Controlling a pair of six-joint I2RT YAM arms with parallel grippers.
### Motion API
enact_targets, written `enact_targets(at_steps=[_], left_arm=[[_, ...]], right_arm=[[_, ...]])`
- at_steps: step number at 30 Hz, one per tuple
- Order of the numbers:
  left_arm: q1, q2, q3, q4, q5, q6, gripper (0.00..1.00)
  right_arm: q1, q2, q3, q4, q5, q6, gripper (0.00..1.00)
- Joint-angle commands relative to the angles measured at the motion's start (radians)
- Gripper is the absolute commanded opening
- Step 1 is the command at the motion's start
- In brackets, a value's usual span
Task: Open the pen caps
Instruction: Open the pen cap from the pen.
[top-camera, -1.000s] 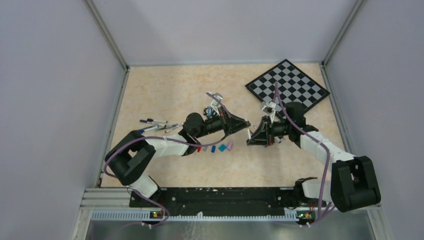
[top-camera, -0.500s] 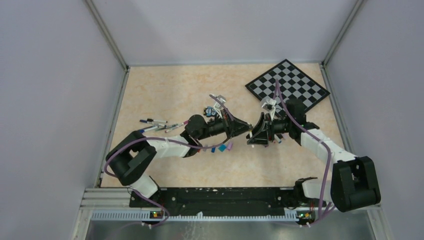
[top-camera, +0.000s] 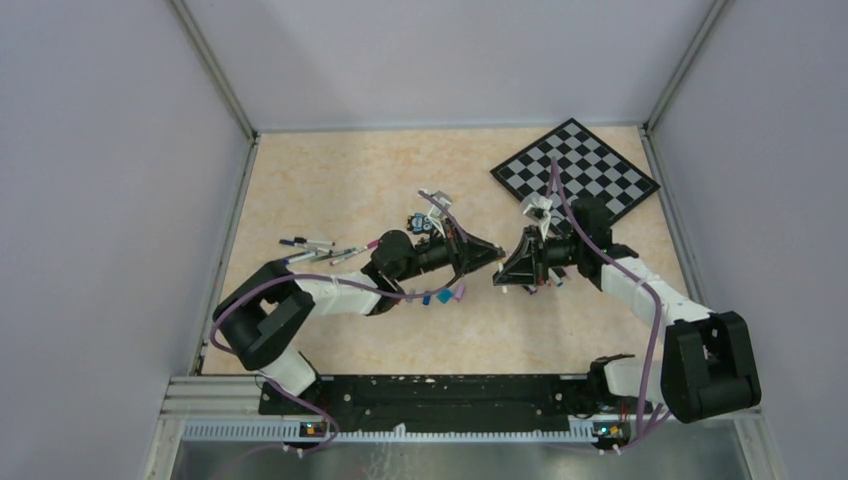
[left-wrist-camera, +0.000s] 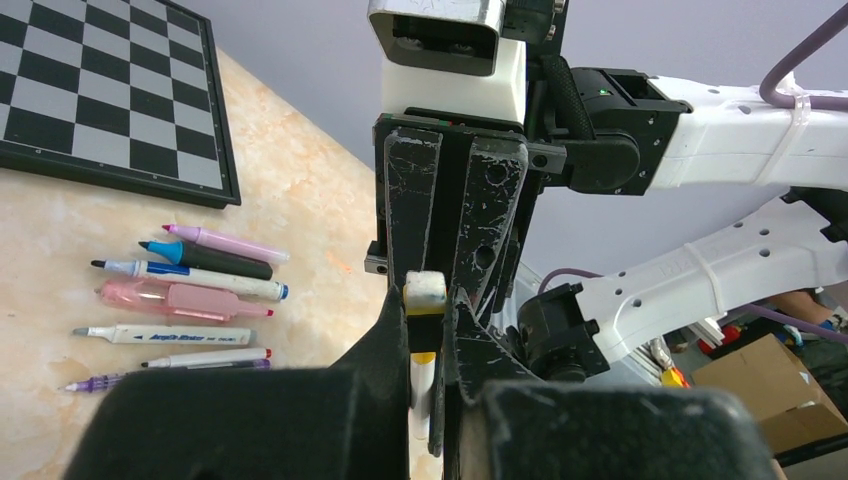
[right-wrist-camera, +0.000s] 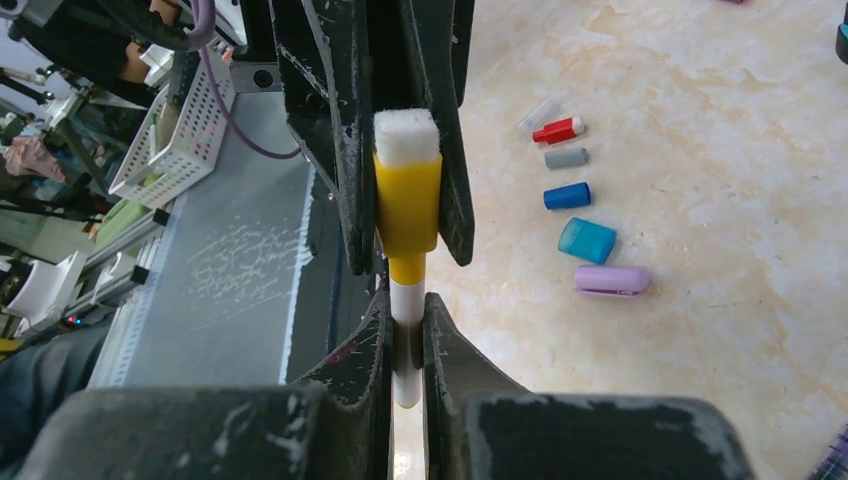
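Yellow cap (right-wrist-camera: 407, 205), white plug at its tip, noted between the left jaws, pinched tight on both flanks. Just below it, on the same line, white pen (right-wrist-camera: 405, 295) clamped in the right jaws, closed hard on the barrel with no gap either side. Narrow yellow collar between cap and white barrel; cannot tell whether cap fully seated. From above, both sets of jaws tip to tip over the middle of the table (top-camera: 330, 190), pen itself too small to make out there.

Loose pen caps (right-wrist-camera: 567, 195) in a short row on the table just to one side of the grip: red, grey, blue, teal, lilac, apart from one another, none touching the jaws. Row of pens (left-wrist-camera: 185, 298) side by side near the chessboard (left-wrist-camera: 110, 100), not touching its edge. Second cluster of pens (top-camera: 305, 243) toward the left side wall, well apart from the grip.

Bare table surface toward the far wall and toward the near edge. Chessboard corner close behind the right arm (top-camera: 625, 285). Side walls well apart from both wrists.
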Motion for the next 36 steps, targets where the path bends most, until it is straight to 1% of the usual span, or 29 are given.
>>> enact_targets(at_steps=[1,3,5,8,11,14,19,20,21,23,26,28,30,33,36], left_arm=[[0.005,-0.061,-0.013,0.057,-0.086,0.048,0.00],[0.036,-0.095,0.004,0.056,-0.135,0.068,0.00],[0.083,-0.124,0.036,0.021,-0.169,0.067,0.00],[0.157,-0.154,0.066,0.034,-0.213,0.038,0.00],[0.212,-0.173,0.100,0.052,-0.227,0.006,0.00],[0.235,-0.194,0.120,0.054,-0.248,0.003,0.00],[0.248,-0.245,0.107,0.057,-0.293,0.013,0.00],[0.253,-0.255,0.099,0.056,-0.285,0.016,0.00],[0.256,-0.267,0.088,0.053,-0.273,0.019,0.00],[0.267,-0.296,0.056,0.030,-0.239,0.020,0.00],[0.286,-0.353,-0.033,-0.006,-0.185,0.000,0.00],[0.293,-0.399,-0.125,-0.023,-0.154,-0.025,0.00],[0.295,-0.436,-0.190,-0.052,-0.120,-0.033,0.00],[0.296,-0.472,-0.244,-0.147,-0.067,-0.052,0.00],[0.295,-0.483,-0.268,-0.226,-0.013,-0.071,0.00]], right_arm=[[0.011,0.010,0.025,0.051,-0.067,0.002,0.00],[0.011,0.015,0.020,0.059,-0.078,0.012,0.00],[0.016,0.023,0.019,0.059,-0.085,0.016,0.00],[0.033,0.040,0.016,0.059,-0.084,0.018,0.00],[0.053,0.061,0.016,0.059,-0.081,0.019,0.00],[0.073,0.089,0.024,0.045,-0.074,0.011,0.00],[0.090,0.126,0.054,-0.044,-0.048,-0.063,0.00],[0.090,0.130,0.061,-0.062,-0.031,-0.081,0.00],[0.090,0.130,0.086,-0.108,0.016,-0.141,0.00],[0.090,0.129,0.151,-0.297,0.114,-0.316,0.00],[0.088,0.116,0.215,-0.461,0.274,-0.464,0.00],[0.077,0.093,0.228,-0.496,0.348,-0.512,0.00],[0.047,0.068,0.221,-0.495,0.370,-0.523,0.00],[-0.004,0.049,0.213,-0.489,0.386,-0.526,0.00],[-0.042,0.047,0.218,-0.491,0.418,-0.526,0.00]])
